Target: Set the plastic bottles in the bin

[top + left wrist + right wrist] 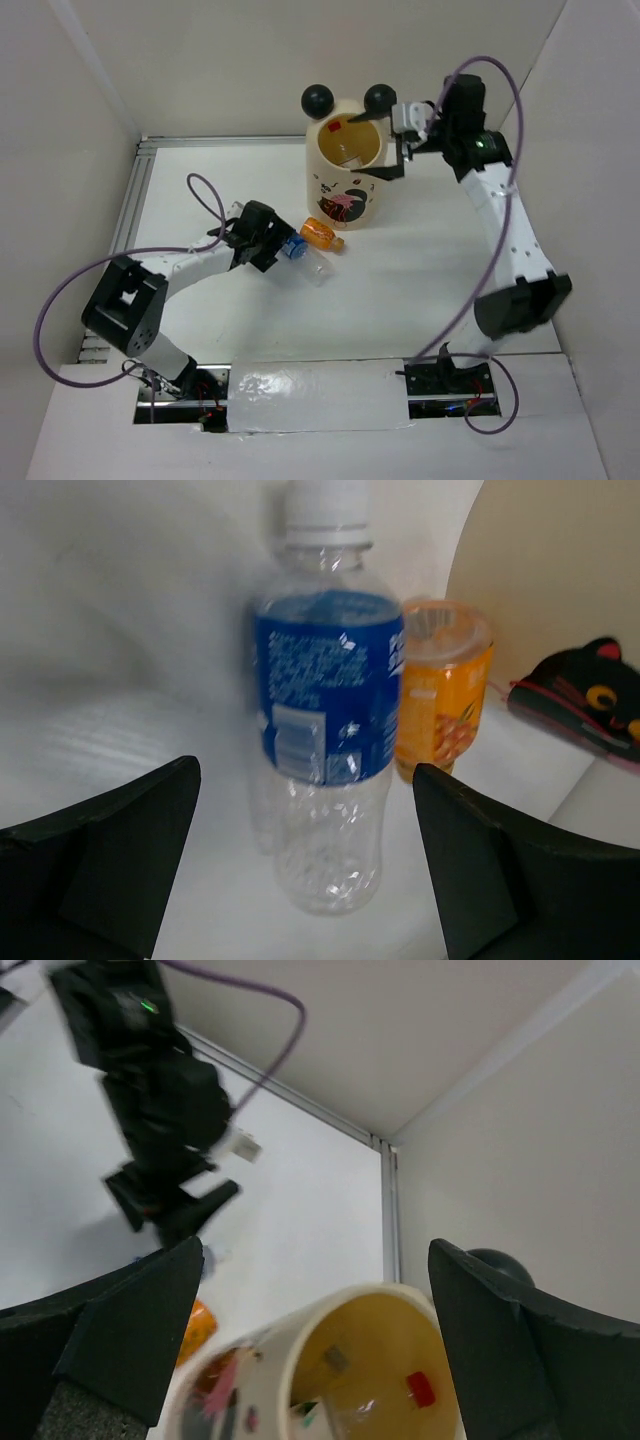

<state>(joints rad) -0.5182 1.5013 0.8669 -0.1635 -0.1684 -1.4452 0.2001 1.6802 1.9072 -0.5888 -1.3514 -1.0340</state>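
A clear bottle with a blue label [325,710] and a white cap lies on the white table between the fingers of my open left gripper [305,780]; the fingers do not touch it. In the top view this bottle [305,258] lies just right of the left gripper [280,248]. An orange bottle [440,700] [322,233] lies beside it, against the foot of the bin [345,195]. My right gripper [378,148] is open and empty above the bin's rim [300,1345]. Inside the yellow bin lie clear bottles, and a red patch is on its inner wall.
The bin's two black ball ears [318,98] [379,97] stand at its far rim. White walls close in the table at the back and both sides. The bin's pink-and-black print [590,695] faces the left gripper. The left arm [160,1090] shows in the right wrist view.
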